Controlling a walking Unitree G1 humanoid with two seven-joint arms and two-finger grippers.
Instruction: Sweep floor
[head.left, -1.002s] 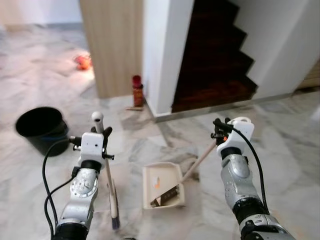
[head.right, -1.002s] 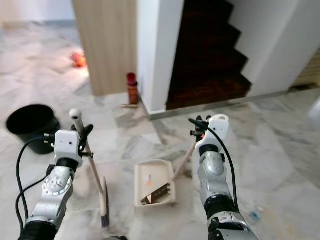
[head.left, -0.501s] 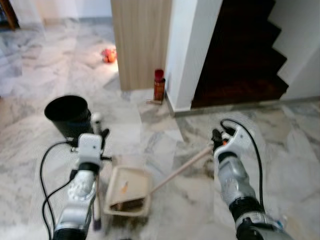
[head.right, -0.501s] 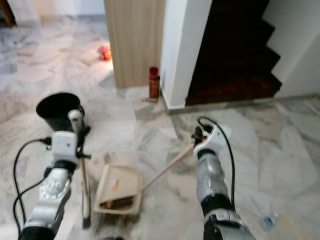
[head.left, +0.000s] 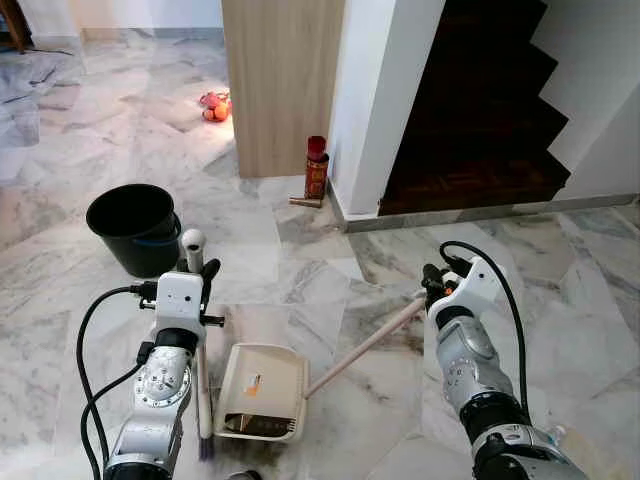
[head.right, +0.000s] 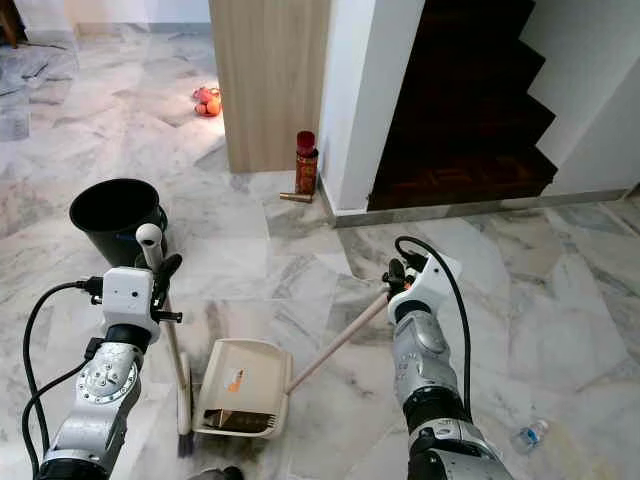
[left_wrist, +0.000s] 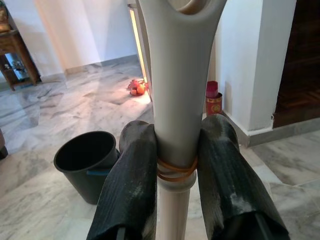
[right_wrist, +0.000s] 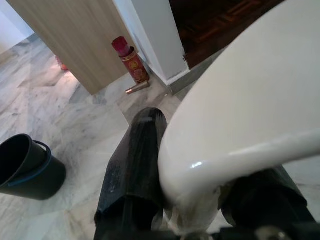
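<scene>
**Broom and dustpan held over the marble floor**

We see the dustpan lying on the marble floor at about 6 o'clock in the head views, between the two arms, with a small orange scrap and a dark brown wrapper-like piece inside it. Its long pale handle runs up toward 2 o'clock into the right gripper, whose black fingers are clamped around the white handle end. Just beside the pan, at 9 o'clock from it, the broom stands nearly upright with its bristles on the floor. The left gripper has both fingers pressed tight on the broom's pale shaft, right where an orange rubber band circles it.

Further out, a black bucket sits at 10 o'clock, well apart from the pan. At 12 o'clock a red can stands against the foot of a wooden panel beside a white pillar; its label carries gold print that we cannot read. A dark wooden staircase rises at 1 o'clock. Some orange things lie on the floor at 11 o'clock, too small to tell. A small plastic bottle lies at 4 o'clock.
</scene>
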